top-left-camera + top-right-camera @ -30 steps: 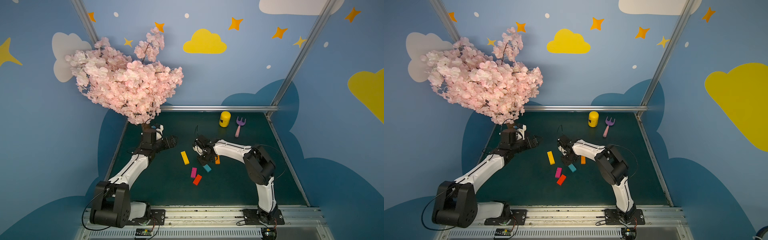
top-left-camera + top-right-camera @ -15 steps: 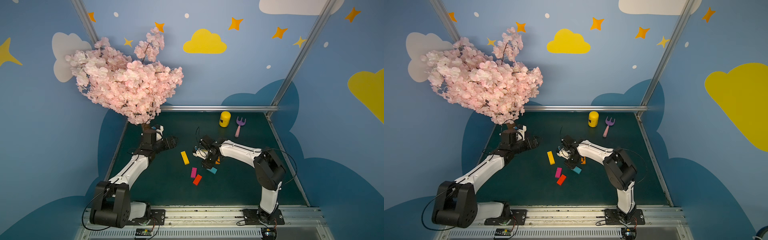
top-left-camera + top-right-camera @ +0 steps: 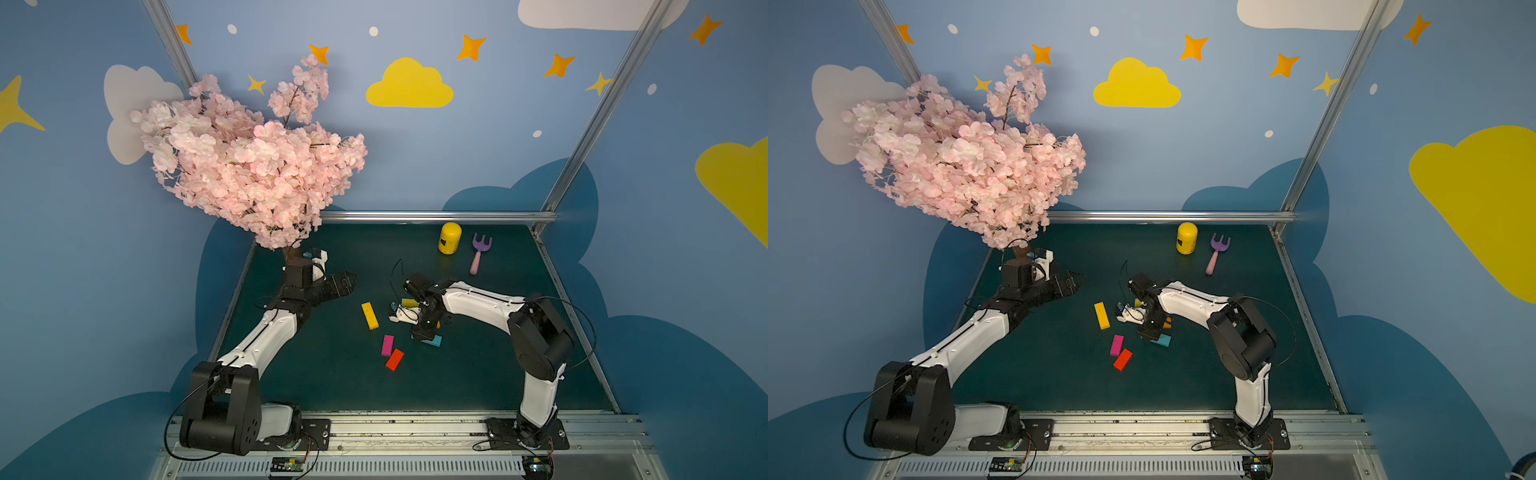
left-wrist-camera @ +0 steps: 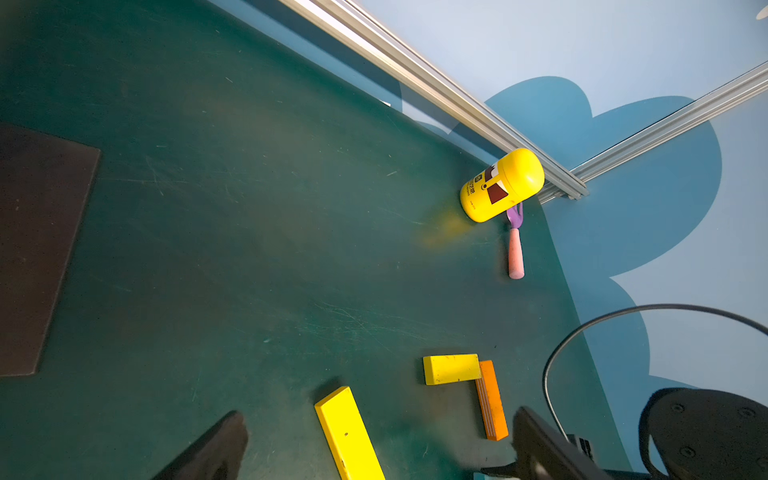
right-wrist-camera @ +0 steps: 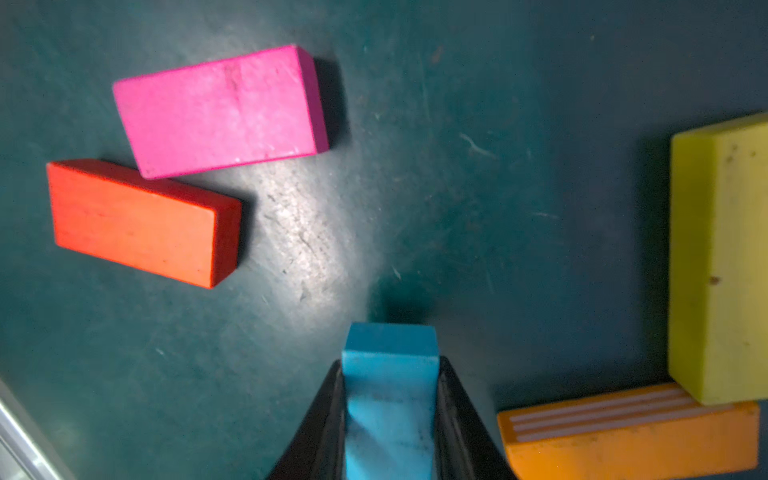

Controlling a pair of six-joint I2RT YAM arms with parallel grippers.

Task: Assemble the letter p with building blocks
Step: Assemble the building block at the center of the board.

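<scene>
Green mat [image 3: 478, 382] — 6 flat blocks [image 3: 387, 345]; teal block [image 5: 390, 403] in right gripper [image 5: 390, 365].

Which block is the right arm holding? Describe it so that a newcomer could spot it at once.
On the green table, find the right gripper near the middle. Between its jaws is the teal block. It is the only blue one and the only one gripped, while the orange block, magenta block and red block nearby lie free.
</scene>
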